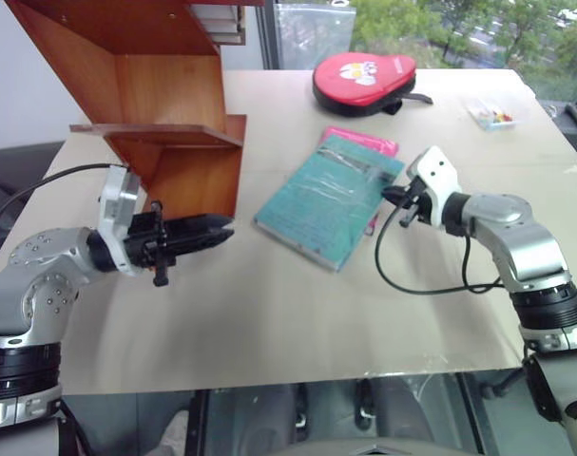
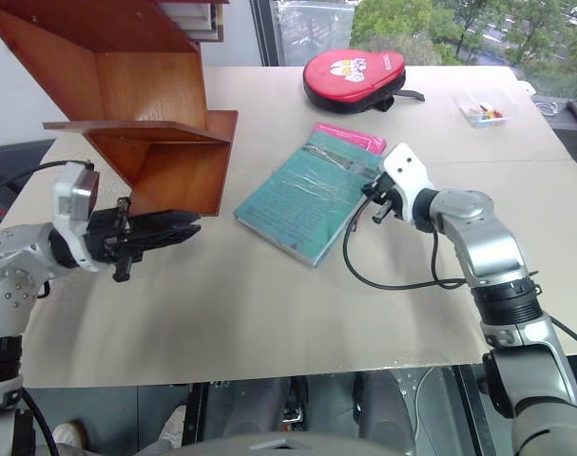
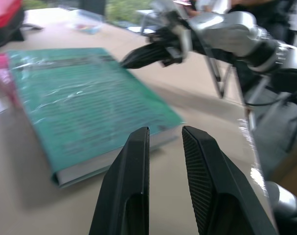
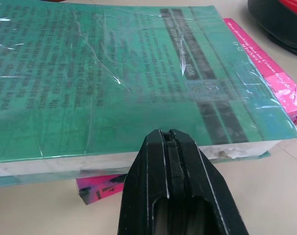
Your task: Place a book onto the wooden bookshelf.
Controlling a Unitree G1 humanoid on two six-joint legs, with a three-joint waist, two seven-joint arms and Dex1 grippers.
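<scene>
Teal-green and glossy under its plastic wrap, the book (image 1: 328, 198) lies flat on the tan table (image 1: 269, 313), set at an angle, its far corner resting on a smaller bright pink book (image 1: 362, 141) that peeks out beneath it. The right gripper (image 1: 394, 197) sits at the book's right edge with its fingers clenched tight together, holding nothing; in the right wrist view the closed tips (image 4: 169, 139) meet the pale page edge of the teal cover (image 4: 114, 78), the pink book (image 4: 280, 93) showing underneath. The left gripper (image 1: 221, 228) hovers level over the table, well to the left of the book and pointed toward it, its two black fingers (image 3: 138, 147) slightly parted with nothing between them. Just behind that gripper stands the wooden bookshelf (image 1: 164, 104), reddish-brown with slanted side panels, at the table's far left. A red and black zipped case (image 1: 364, 81) lies at the far edge, and a small clear box of coloured bits (image 1: 492, 114) sits to the right of it
</scene>
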